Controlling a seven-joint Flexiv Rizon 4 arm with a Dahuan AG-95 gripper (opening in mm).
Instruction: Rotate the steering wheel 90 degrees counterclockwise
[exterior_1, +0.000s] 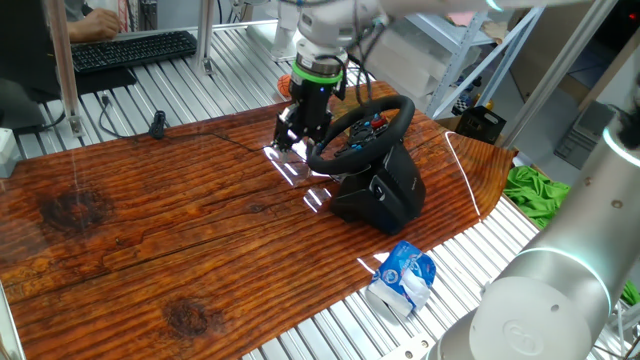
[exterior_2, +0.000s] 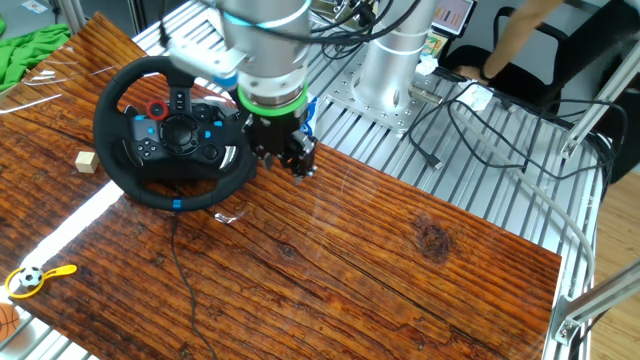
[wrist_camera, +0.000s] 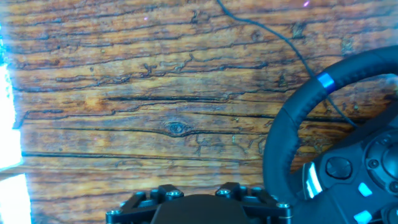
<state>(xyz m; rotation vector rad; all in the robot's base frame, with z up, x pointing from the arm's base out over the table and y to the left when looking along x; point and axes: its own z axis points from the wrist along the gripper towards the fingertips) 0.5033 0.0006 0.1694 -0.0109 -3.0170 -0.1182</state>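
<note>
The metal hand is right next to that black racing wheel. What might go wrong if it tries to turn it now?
The hand hangs beside the steering wheel, not around its rim; it could slip off or just shove it. The wheel's base simply sits on the wooden table with no clamp visible, so the whole unit might slide instead of turning. A thin cable trails nearby and could snag.

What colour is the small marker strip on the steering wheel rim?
Blue, a narrow band on the black steering wheel rim; clearest in the hand view.

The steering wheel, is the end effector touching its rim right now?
Apart. The hand view shows bare table beside the steering wheel, none of it between the fingers.
</note>
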